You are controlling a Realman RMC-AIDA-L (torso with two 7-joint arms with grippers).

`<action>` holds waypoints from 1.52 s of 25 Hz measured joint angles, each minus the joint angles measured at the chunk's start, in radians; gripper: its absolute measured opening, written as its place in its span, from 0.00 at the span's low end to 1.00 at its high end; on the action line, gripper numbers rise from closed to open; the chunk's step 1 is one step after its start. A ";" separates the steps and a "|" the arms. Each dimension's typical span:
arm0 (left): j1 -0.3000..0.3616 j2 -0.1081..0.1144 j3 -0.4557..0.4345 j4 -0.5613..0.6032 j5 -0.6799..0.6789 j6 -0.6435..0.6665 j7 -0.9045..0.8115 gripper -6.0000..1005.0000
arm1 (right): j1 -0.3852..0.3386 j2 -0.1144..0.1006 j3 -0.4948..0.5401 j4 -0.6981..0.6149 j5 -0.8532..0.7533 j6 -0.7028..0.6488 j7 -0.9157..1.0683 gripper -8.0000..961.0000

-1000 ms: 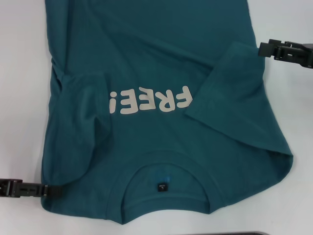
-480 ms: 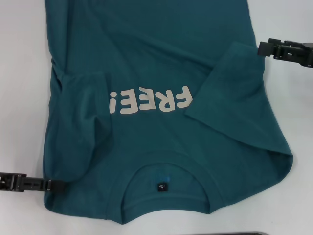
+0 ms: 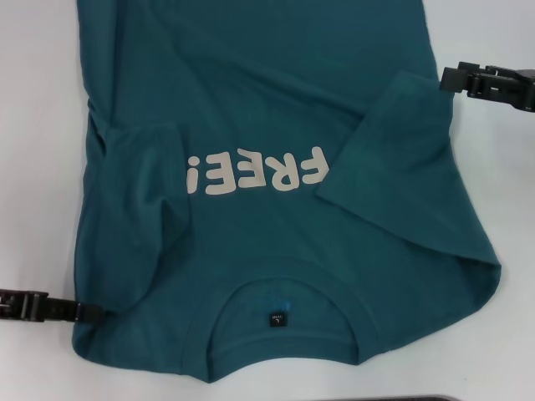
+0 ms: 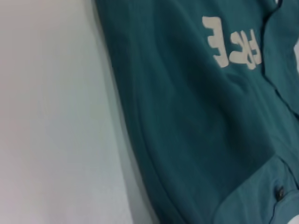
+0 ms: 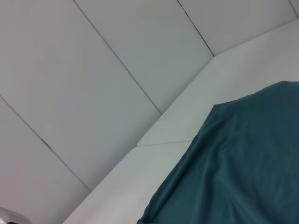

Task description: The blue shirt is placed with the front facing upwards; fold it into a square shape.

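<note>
The blue shirt [image 3: 267, 109] lies flat on the white table with its cream "FREE!" letters [image 3: 255, 171] facing up. Its collar [image 3: 284, 330] and small dark label [image 3: 275, 320] are nearest me. Both sleeves are folded inward over the chest: one sleeve [image 3: 138, 167] on the left, the other sleeve [image 3: 393, 142] on the right. My left gripper [image 3: 94, 312] sits low at the shirt's left shoulder edge. My right gripper [image 3: 447, 81] hovers beside the right sleeve's outer end. The left wrist view shows the shirt [image 4: 196, 116] and its letters [image 4: 233, 46]. The right wrist view shows a corner of the shirt [image 5: 233, 168].
Bare white table [image 3: 42, 167] runs along the shirt's left side, and more table [image 3: 501, 184] lies to its right. A dark strip [image 3: 418, 398] shows at the near edge. In the right wrist view, white wall panels [image 5: 93, 70] rise behind the table's far edge [image 5: 177, 126].
My left gripper has shifted slightly away from me along the shirt's left edge. The right gripper has not moved. The shirt lies as before.
</note>
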State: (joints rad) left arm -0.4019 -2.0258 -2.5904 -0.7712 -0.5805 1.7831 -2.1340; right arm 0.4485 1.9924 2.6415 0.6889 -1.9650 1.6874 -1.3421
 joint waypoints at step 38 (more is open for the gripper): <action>0.008 0.022 -0.005 -0.008 0.014 0.000 -0.001 0.06 | -0.112 -0.061 0.006 0.141 -0.283 0.175 0.403 0.87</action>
State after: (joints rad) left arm -0.3938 -2.0034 -2.5953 -0.7792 -0.5662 1.7827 -2.1346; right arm 0.3369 1.9316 2.6475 0.8296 -2.2479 1.8624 -0.9393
